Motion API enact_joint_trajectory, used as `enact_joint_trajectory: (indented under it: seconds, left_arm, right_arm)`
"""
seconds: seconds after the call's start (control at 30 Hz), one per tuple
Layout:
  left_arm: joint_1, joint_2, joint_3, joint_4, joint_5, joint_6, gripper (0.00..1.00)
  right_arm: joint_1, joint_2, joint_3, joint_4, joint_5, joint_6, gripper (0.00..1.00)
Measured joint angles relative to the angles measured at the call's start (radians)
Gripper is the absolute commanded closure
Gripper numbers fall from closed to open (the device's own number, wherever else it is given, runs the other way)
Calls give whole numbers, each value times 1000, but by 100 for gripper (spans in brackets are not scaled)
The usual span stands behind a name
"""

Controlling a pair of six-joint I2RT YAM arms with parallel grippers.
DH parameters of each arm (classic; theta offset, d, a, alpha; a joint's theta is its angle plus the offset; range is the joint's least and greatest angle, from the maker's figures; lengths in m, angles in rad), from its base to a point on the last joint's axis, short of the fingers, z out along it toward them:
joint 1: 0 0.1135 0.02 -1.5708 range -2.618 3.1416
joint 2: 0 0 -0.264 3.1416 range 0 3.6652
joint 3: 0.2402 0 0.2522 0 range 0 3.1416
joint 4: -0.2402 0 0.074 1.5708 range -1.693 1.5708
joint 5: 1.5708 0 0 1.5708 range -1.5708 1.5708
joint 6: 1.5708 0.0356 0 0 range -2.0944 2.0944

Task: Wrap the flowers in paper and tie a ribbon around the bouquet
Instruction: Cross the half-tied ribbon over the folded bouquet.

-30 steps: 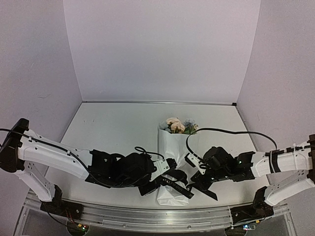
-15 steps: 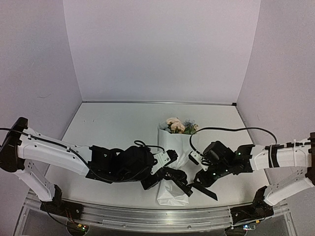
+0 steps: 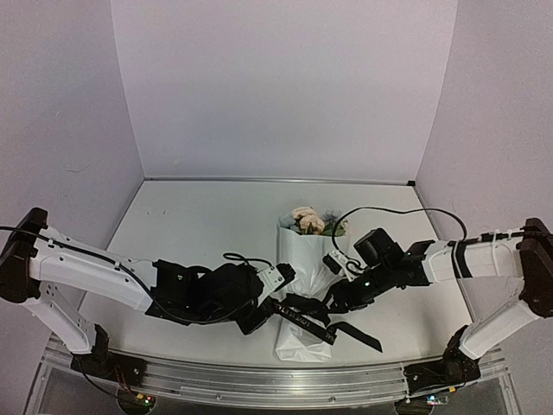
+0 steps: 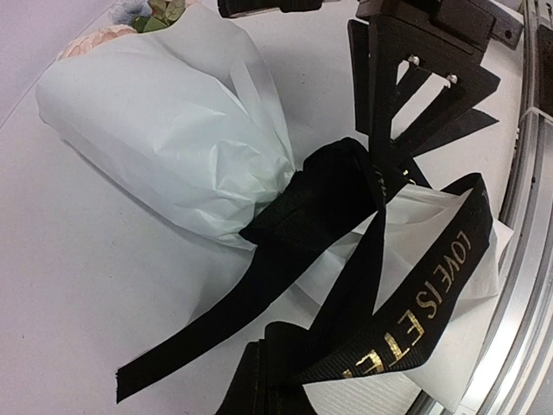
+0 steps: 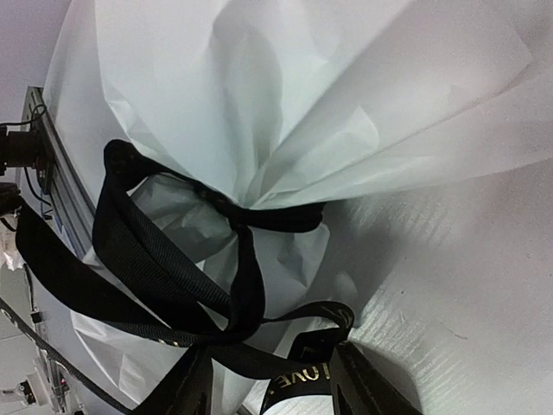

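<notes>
The bouquet [image 3: 302,259] lies on the table, a white paper [image 4: 164,121] cone with peach and pale flowers [image 3: 307,220] at its far, wide end. A black ribbon [image 4: 328,199] with gold lettering is cinched round the cone's narrow waist, and loose loops and tails trail toward the near edge. My left gripper [image 3: 259,313] sits left of the waist, shut on a folded stretch of ribbon [image 3: 298,313]. My right gripper [image 5: 272,385] stands open on the right side of the waist. A lettered strand of ribbon [image 5: 155,259] lies loose between its fingers [image 5: 363,380].
An aluminium rail [image 3: 259,376] runs along the near table edge just below the cone's tip. Pale walls close in the table at the back and both sides. The right arm's black cable [image 3: 389,212] arcs above the table beside the blooms.
My right gripper has opened, let go of the ribbon, and moved up and left toward the cone. The left gripper has drawn left with its ribbon, still shut.
</notes>
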Motion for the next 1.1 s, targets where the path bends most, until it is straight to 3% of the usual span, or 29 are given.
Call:
enact_joint_trajectory:
  seconds: [0.4, 0.53, 0.73, 1.1]
  left_arm:
    - [6, -15, 0, -34, -54, -52, 100]
    - [6, -16, 0, -51, -76, -70, 100]
    - [6, -33, -9, -60, -100, -84, 100]
    - [6, -113, -79, -71, -84, -101, 100]
  right_arm:
    - [-9, 91, 9, 77, -55, 4, 53]
    - [-9, 92, 10, 86, -61, 15, 48]
    - [-26, 33, -13, 86, -47, 51, 40]
    - [-42, -18, -53, 86, -44, 194, 43]
